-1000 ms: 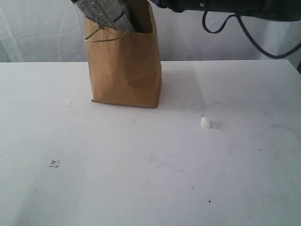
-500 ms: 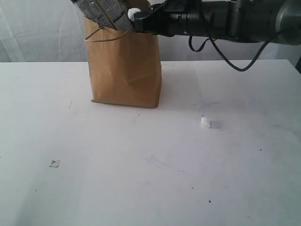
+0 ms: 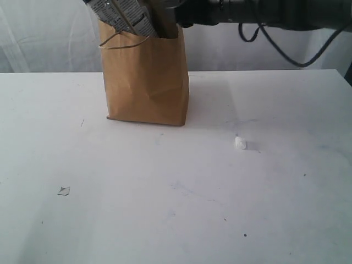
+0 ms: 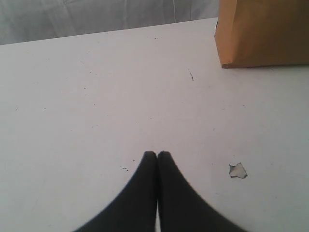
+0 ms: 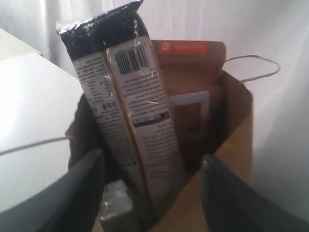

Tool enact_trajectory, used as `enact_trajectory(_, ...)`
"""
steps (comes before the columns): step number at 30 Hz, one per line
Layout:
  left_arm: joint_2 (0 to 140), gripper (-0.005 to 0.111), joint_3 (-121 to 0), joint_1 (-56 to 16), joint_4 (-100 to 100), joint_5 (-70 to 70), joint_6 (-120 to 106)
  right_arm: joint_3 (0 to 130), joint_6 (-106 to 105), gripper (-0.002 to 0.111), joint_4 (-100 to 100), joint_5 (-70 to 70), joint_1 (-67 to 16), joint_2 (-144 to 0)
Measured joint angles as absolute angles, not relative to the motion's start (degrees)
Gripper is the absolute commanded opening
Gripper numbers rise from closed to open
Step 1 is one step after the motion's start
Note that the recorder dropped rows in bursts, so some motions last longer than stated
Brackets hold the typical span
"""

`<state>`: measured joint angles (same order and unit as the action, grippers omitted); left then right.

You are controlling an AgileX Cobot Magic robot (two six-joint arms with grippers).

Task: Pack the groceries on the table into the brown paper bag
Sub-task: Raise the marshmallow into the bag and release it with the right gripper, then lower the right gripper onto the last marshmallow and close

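The brown paper bag (image 3: 146, 82) stands upright near the counter's (image 3: 176, 214) far edge. The long dark-blue/cream packet (image 5: 130, 121) pokes from its mouth, beside the copper-brown pouch (image 5: 193, 111). The right end effector (image 5: 150, 157) hangs over the opening, spread and empty. The left end effector (image 4: 157, 153) is pressed together above the counter.

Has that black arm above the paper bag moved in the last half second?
Yes. The black arm has risen and drawn back rightward: its tip sat lower over the rim of the brown paper bag before, and the bag has stayed put.
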<state>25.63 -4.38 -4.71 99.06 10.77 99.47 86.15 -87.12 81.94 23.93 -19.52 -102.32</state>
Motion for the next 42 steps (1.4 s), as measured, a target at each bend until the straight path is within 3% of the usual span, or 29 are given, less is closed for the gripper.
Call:
enact_trajectory(3, 25.63, 0.000, -4.38, -4.71, 99.06, 10.77, 99.47, 86.01, -64.97, 0.055, 55.89, 22.91, -18.92, -98.30)
enact_trajectory(7, 25.63, 0.000, -4.38, -4.71, 99.06, 10.77, 99.47, 84.38, -31.22, 0.055, 21.21, 31.90, -16.83, -96.22)
enact_trajectory(10, 25.63, 0.000, -4.38, -4.71, 99.06, 10.77, 99.47, 81.73, -19.50, 0.055, 8.93, 40.18, -15.58, -98.70)
enact_trajectory(23, 25.63, 0.000, -4.38, -4.71, 99.06, 10.77, 99.24, 80.27, -14.24, 0.055, 5.78, 42.25, -16.09, -115.76)
enact_trajectory(42, 25.63, 0.000, -4.38, -4.71, 99.06, 10.77, 99.24, 80.27, -13.06, 0.055, 2.06, 34.46, -16.22, -119.30)
